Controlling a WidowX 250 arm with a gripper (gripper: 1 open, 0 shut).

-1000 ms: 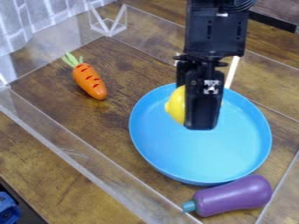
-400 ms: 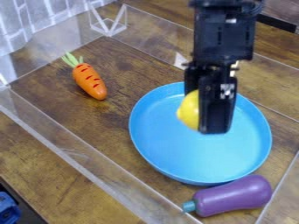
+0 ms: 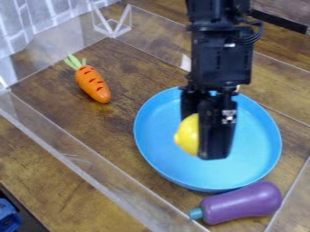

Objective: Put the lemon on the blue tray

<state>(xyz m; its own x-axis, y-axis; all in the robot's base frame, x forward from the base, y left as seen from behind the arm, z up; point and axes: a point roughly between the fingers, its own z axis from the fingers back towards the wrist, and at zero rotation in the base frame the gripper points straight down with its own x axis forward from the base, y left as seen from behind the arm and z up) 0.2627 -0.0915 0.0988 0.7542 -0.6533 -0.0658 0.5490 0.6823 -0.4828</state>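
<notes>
Lemon (image 3: 188,133) pinched in gripper (image 3: 208,136), jaws closed on it, sits directly over blue tray (image 3: 248,149) center w/ tray straight below, so next move looks like lower + release.

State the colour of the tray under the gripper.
Bright blue: the tray shows plainly in the camera view, below the gripper holding the lemon.

Single fixed view, raised and near, looking obliquely down on the bench (image 3: 49,136), end effector (image 3: 208,136) just right of frame centre, arm entering from the top edge behind it
</notes>
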